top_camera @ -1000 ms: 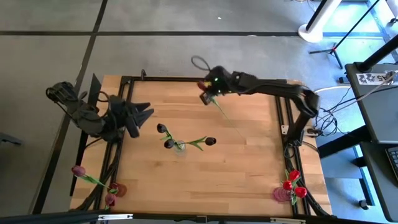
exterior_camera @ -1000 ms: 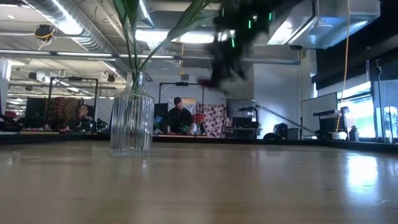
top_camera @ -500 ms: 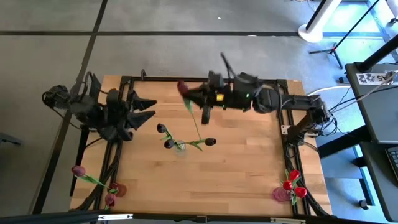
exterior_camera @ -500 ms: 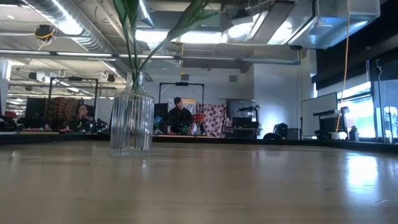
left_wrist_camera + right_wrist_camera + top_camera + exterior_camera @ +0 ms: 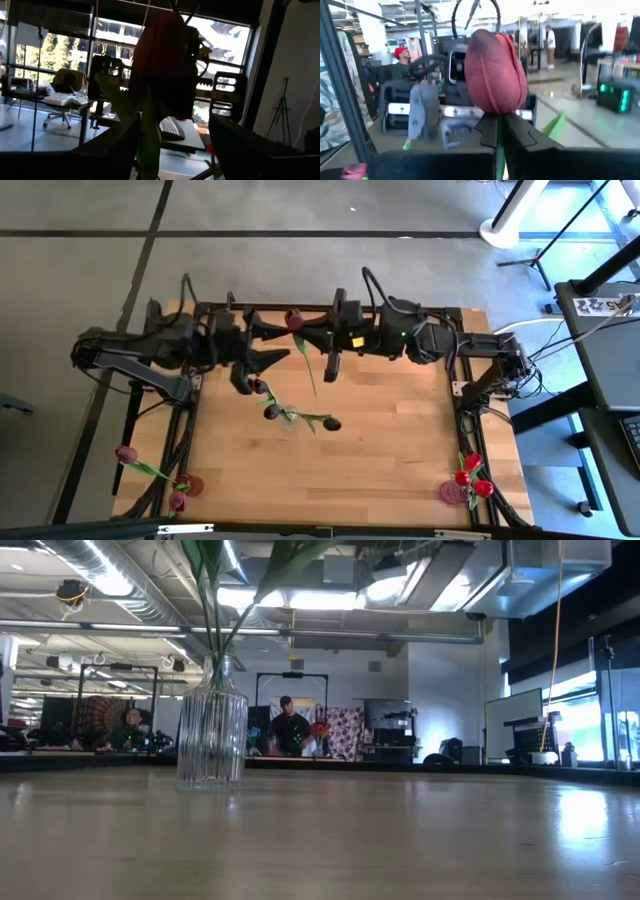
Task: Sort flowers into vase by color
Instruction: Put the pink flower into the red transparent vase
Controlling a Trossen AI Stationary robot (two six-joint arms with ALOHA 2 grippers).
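Right gripper [image 5: 312,338] clamps a mauve-pink tulip [image 5: 293,319] by its stem, held high over the table's far edge. Left gripper [image 5: 262,358] gapes wide beside it (apparently a handover).

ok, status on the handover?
Right gripper shut on mauve-pink tulip, held high over the table's far edge. Left gripper open, facing the stem. Vase below holds dark tulips. Nothing between them.

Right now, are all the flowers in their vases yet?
Not yet. Dark tulips already stand in the middle glass vase, red ones and pink ones at the near corners. The right gripper is shut on a mauve-pink tulip, and the open left gripper reaches toward it. That tulip remains unplaced.
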